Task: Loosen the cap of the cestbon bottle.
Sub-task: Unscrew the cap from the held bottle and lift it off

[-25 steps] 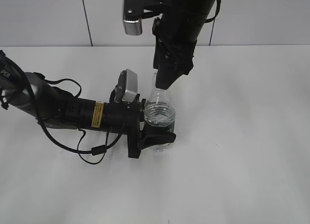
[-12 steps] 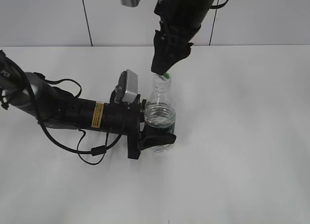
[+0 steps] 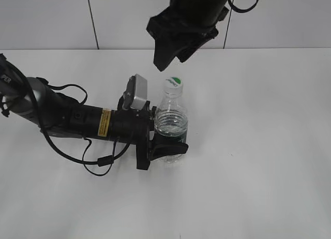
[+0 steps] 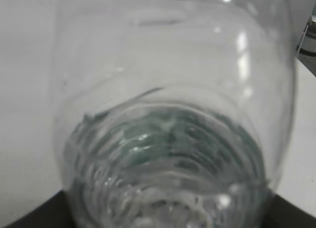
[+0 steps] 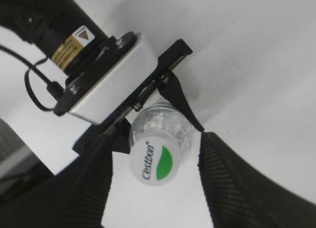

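The cestbon bottle (image 3: 171,126), clear with a ribbed shoulder, stands upright on the white table. Low on its body my left gripper (image 3: 168,146) is shut, its black jaws on either side; in the left wrist view the bottle (image 4: 168,139) fills the frame. The white cap (image 3: 174,83) with a green patch sits on the neck, uncovered. Above it, clear of the cap, my right gripper (image 3: 169,60) hangs open. The right wrist view looks straight down on the cap (image 5: 154,162), printed "Cestbon", between the two spread ribbed fingers (image 5: 224,188), which do not touch it.
My left arm (image 3: 67,117) lies across the table from the left with loose black cable (image 3: 98,159) beside it. A grey wall (image 3: 289,19) runs along the table's far edge.
My right gripper has lifted off the cap and risen above the bottle, leaving the cap in plain sight. The left gripper and bottle have not moved.
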